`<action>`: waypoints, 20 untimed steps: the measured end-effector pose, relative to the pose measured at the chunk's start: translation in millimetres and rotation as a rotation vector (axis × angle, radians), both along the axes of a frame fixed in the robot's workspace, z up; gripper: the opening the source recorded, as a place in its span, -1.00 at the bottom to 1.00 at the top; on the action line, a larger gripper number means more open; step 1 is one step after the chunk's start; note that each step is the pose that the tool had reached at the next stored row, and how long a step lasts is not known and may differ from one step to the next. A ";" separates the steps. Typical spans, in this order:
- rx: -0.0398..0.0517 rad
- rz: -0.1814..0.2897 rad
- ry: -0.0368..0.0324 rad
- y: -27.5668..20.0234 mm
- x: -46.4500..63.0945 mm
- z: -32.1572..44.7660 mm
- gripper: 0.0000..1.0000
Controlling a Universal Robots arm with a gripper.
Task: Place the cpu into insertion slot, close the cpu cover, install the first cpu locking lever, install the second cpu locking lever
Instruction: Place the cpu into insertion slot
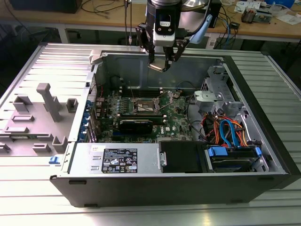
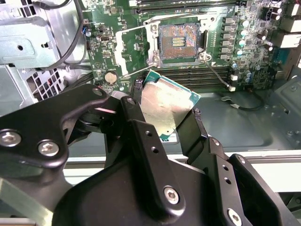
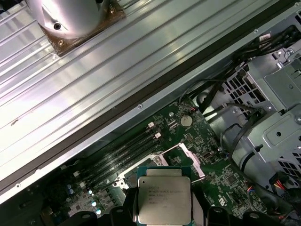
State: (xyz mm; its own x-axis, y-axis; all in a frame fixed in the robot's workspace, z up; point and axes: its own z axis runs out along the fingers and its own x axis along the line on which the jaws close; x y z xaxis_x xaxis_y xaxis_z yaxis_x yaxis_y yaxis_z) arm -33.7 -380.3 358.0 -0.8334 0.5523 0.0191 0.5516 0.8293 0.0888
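**First step in hand: the cpu is carried over the open case, not yet seated.**

The cpu (image 2: pixel 169 106) is pinched by its edges in the pincer (image 2: pixel 164 113), metal top facing out. In the exterior view it hangs tilted, well above the green motherboard (image 2: pixel 101 56). The insertion slot (image 2: pixel 178 41) lies bare, with the cpu cover (image 2: pixel 121 52) swung open beside it. By my judgement, seating calls for levelling the chip, squaring it to the socket and lowering it gently onto the contacts.
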 end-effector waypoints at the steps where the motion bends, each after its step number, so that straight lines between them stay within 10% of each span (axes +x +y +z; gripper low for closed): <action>1: -0.0001 -0.003 0.0001 0.0 0.0 0.0 0.09; 20: -0.0001 -0.059 0.0000 -0.5 0.0 -0.7 0.09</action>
